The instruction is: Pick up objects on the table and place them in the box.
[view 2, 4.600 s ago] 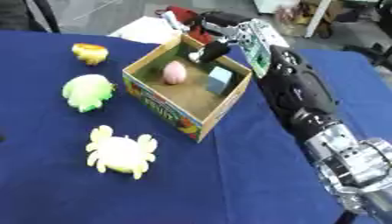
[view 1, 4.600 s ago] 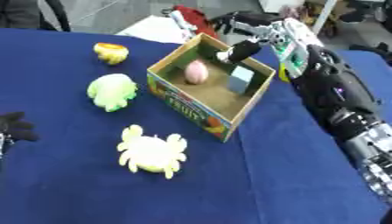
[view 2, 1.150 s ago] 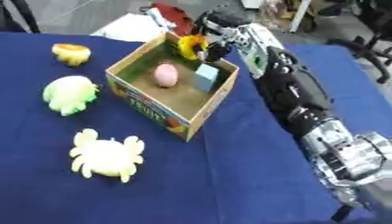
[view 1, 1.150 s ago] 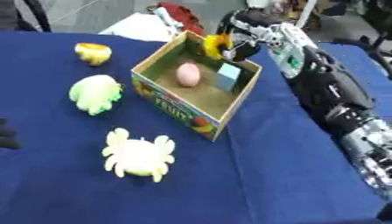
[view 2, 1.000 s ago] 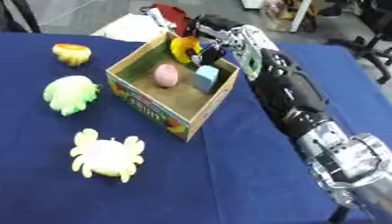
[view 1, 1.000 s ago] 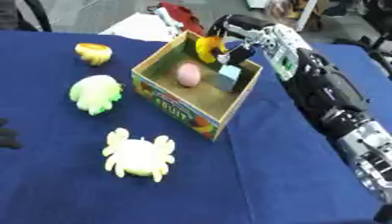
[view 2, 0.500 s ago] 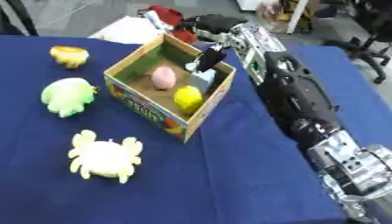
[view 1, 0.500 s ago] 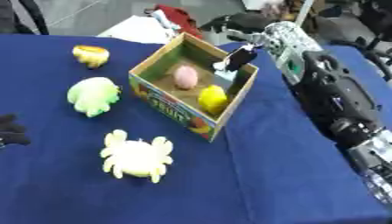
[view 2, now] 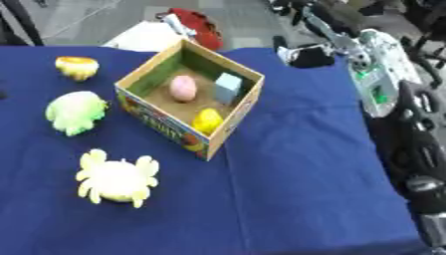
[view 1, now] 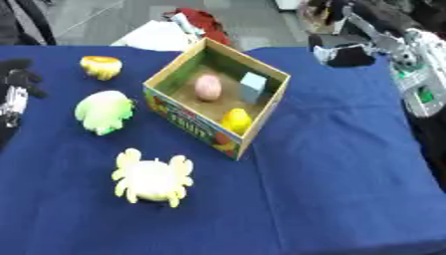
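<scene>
Your right hand (view 1: 341,50) is out of the open cardboard box with the fruit-printed sides (view 1: 190,116) and now sits in the upper right of the frame, above the blue cloth and well apart from the box rim. Earlier it was down at the box's far wall with something yellow in it; now a small rounded yellow toy (view 1: 235,120) lies inside the box at the near right corner, so that drop has landed. The hand's fingers stand well open, and nothing seems to be carried in it.

That makes three in the box: the yellow one, a pink egg-shaped toy (view 1: 207,87) in the middle, and a pale blue block (view 1: 252,87) against the right wall.

Three remain on the dark blue tablecloth (view 1: 331,164). A pale yellow plush crab (view 1: 152,177) lies at lower left, nearest you. A light green plush lump (view 1: 103,111) sits left of the box, and a small yellow-orange toy (view 1: 101,66) is in the upper left.

Your left hand (view 1: 17,87) is moving at the left edge, fingers up and relaxed, holding nothing. It's nearer the green plush than your right is, so I'd judge that side the handier for the next pick.
</scene>
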Robot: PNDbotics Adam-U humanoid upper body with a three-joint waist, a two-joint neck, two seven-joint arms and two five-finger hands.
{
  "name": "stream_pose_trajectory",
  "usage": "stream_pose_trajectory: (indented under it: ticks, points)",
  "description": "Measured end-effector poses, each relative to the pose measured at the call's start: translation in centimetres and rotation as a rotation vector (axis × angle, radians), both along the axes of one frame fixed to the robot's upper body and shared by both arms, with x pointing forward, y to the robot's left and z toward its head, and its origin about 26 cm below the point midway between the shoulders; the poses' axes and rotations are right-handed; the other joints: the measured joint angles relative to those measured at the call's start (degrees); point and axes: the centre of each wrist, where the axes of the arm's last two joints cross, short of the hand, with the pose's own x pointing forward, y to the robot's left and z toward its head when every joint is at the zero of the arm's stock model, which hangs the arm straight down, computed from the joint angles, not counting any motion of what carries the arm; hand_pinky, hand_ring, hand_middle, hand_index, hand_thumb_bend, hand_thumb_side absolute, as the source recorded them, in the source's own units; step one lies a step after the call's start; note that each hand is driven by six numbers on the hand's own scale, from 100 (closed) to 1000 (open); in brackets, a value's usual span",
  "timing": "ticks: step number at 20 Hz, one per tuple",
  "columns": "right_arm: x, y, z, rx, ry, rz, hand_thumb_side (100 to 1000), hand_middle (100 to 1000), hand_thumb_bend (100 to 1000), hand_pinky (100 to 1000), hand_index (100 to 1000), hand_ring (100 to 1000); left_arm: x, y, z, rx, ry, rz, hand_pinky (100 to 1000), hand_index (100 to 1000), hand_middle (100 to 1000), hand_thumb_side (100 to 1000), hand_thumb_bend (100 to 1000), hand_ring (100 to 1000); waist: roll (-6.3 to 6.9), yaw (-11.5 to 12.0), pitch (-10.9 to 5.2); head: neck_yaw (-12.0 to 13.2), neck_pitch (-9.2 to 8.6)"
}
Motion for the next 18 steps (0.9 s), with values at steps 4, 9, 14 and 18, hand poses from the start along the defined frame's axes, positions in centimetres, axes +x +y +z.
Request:
stream_pose_trajectory:
  ticks: [4, 9, 14, 18]
  points:
    - [-2.0, -0.1, -1.8, 0.155, -0.034, -0.01, 403, 689, 100, 652, 890, 626, 1.4, 1.4, 3.3, 0.119, -0.055, 0.052, 772, 815, 615, 561, 100, 569, 0.33, -2.8, -0.3, 3.5, 0.01]
    - [-5.2, -0.2, -4.3, 0.444, -0.078, 0.024, 429, 674, 100, 644, 881, 616, 3.6, 3.0, 7.1, 0.346, -0.074, 0.138, 782, 839, 658, 435, 100, 611, 0.6, -4.9, -0.49, 6.9, 0.02]
    - [-7.2, -0.4, -4.4, 0.73, -0.069, 0.105, 449, 662, 100, 639, 869, 608, 6.6, 3.7, 7.8, 0.703, -0.021, 0.241, 800, 877, 743, 265, 100, 720, 1.17, -6.6, -0.66, 8.9, 0.46]
    - [-7.7, -0.7, -5.0, 0.779, -0.048, 0.099, 462, 657, 100, 636, 864, 604, 9.4, 4.1, 6.8, 0.994, 0.083, 0.322, 806, 895, 776, 240, 176, 765, 1.31, -7.1, -0.86, 9.6, 0.69]
